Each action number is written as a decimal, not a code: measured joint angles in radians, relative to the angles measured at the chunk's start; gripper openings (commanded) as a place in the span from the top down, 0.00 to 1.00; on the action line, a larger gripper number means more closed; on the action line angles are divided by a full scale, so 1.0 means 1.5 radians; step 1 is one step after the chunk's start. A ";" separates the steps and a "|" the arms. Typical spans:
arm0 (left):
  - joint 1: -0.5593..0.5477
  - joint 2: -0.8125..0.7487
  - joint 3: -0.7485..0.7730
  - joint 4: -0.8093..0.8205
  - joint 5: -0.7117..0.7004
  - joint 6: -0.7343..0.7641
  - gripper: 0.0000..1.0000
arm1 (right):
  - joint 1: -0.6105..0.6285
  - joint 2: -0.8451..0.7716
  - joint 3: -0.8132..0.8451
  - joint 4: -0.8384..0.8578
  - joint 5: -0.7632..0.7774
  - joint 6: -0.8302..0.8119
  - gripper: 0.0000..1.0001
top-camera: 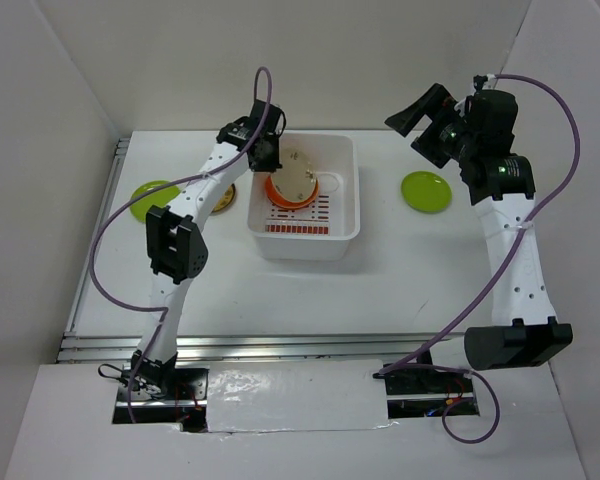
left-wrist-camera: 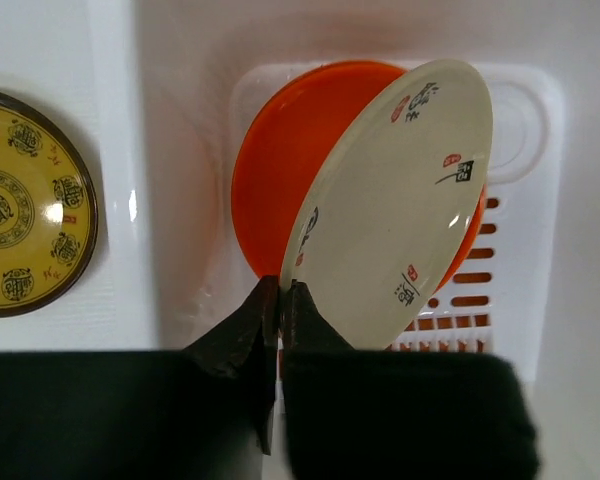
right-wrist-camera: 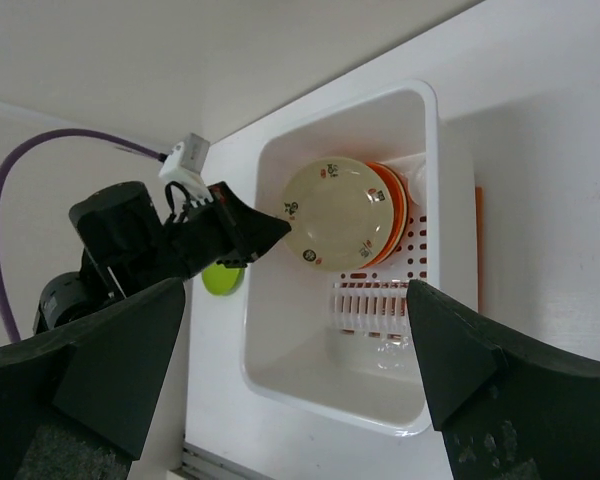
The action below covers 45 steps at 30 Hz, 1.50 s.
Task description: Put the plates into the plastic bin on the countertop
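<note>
Left gripper [left-wrist-camera: 280,297], closed, seemingly pinches the near-upright cream plate [left-wrist-camera: 395,200] (leaning on orange plates [left-wrist-camera: 280,180]); right gripper [right-wrist-camera: 295,285] agape.

Beyond our left claw [left-wrist-camera: 280,292] we see a glossy cream plate [left-wrist-camera: 400,200] and orange plate [left-wrist-camera: 275,180]. The bin [left-wrist-camera: 180,120] looks like smooth plastic.

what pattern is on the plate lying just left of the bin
Plate: gold, brown rim, round brown medallions; best in the left wrist view.

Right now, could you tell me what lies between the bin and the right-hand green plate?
A thin orange item against the bin, then bare countertop, as the right wrist view shows.
</note>
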 measured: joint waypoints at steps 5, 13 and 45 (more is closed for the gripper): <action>0.000 0.018 0.000 -0.018 -0.003 0.001 0.24 | -0.003 -0.001 -0.010 -0.002 -0.007 -0.005 0.00; -0.004 -0.053 -0.003 -0.004 0.001 -0.013 0.01 | -0.003 0.000 -0.011 -0.001 -0.012 -0.010 0.00; 0.582 -0.194 -0.653 0.414 0.258 -0.383 0.14 | 0.001 -0.016 -0.239 0.295 -0.422 0.037 0.00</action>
